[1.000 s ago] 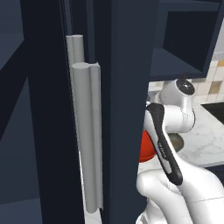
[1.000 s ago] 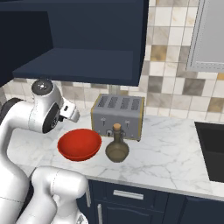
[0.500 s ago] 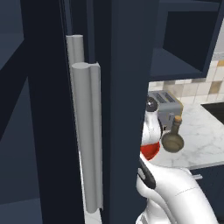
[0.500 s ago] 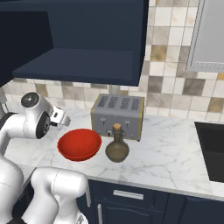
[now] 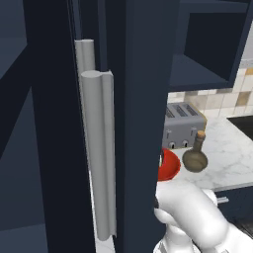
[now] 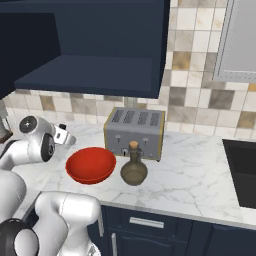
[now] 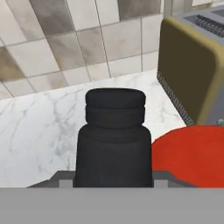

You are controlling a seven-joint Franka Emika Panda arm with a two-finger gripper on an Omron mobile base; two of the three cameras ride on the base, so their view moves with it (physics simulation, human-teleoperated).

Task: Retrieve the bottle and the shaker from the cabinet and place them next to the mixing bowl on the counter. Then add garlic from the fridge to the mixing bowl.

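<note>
Cabinet (image 6: 95, 45) hangs dark and navy over the counter (image 6: 195, 175), its deep shelf recess in shadow. The white marble worktop carries a steel toaster (image 6: 135, 132) against the tiled wall. Just in front of the toaster sits the red mixing bowl (image 6: 91, 165), and beside it, close but apart, the bottle (image 6: 134, 167) stands upright — olive-brown belly, thin neck, cork on top. In the hand view the black shaker (image 7: 113, 140) rises upright right before the camera, above the marble, with the bowl's rim to one side and the toaster behind. The gripper (image 7: 113, 181) is clamped around the shaker's lower body — its fingertips are visible on either side of it.
</note>
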